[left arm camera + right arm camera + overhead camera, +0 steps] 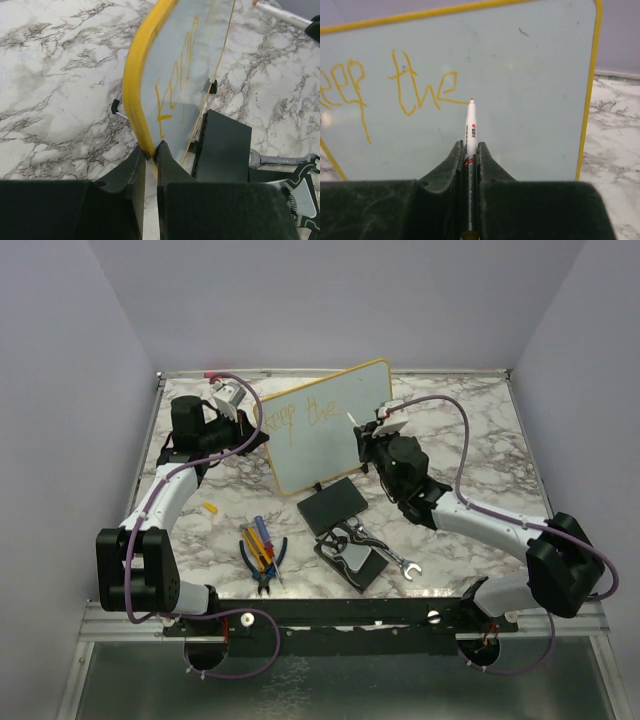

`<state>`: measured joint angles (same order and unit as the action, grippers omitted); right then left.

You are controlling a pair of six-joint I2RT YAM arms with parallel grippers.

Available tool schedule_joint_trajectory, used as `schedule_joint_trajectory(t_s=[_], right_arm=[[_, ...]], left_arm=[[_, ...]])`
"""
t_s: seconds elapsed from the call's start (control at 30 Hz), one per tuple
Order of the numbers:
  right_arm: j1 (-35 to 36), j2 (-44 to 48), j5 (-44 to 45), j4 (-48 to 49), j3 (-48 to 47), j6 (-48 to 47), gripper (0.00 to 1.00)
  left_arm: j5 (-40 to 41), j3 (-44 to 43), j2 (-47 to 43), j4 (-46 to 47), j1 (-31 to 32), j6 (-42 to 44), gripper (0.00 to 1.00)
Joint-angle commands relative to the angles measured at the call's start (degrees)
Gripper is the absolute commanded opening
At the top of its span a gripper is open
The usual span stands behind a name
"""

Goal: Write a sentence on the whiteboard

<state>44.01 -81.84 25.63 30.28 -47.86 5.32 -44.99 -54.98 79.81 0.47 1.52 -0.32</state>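
Note:
The whiteboard [330, 425] stands tilted at the back middle of the table, with a yellow frame. It bears yellow-orange handwriting reading "keep the" [400, 87], also seen in the top view [300, 412]. My left gripper [151, 150] is shut on the board's yellow left edge [137, 75]. My right gripper [469, 150] is shut on a white marker [470, 127], its tip at the board's face just after the end of "the". In the top view the right gripper [368, 430] is at the board's right side.
A flat black pad [331, 505] lies in front of the board, also in the left wrist view [222, 145]. A spanner [385, 552] and a black tool case [352, 558] lie nearer. Pliers and screwdrivers [260, 550] and a small yellow cap [210, 507] lie left.

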Motion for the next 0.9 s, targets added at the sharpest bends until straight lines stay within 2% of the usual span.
schedule_joint_trajectory(t_s=[0.0,0.5,0.87], right_arm=[[-0.67,4.22,-2.63,-1.02,-0.76,-2.05,0.01],[-8.19,0.37,-11.94,-2.77,-6.80,-2.26,0.01],[-9.44,-3.39,-11.12,-3.05,-9.72,-2.49,0.01]], left_arm=[[1.22,0.84,0.33,-4.16,0.94,2.69,0.00],[1.27,0.84,0.52,-4.43,0.96,2.95,0.00],[1.22,0.75,0.77,-4.55,1.03,3.04,0.00]])
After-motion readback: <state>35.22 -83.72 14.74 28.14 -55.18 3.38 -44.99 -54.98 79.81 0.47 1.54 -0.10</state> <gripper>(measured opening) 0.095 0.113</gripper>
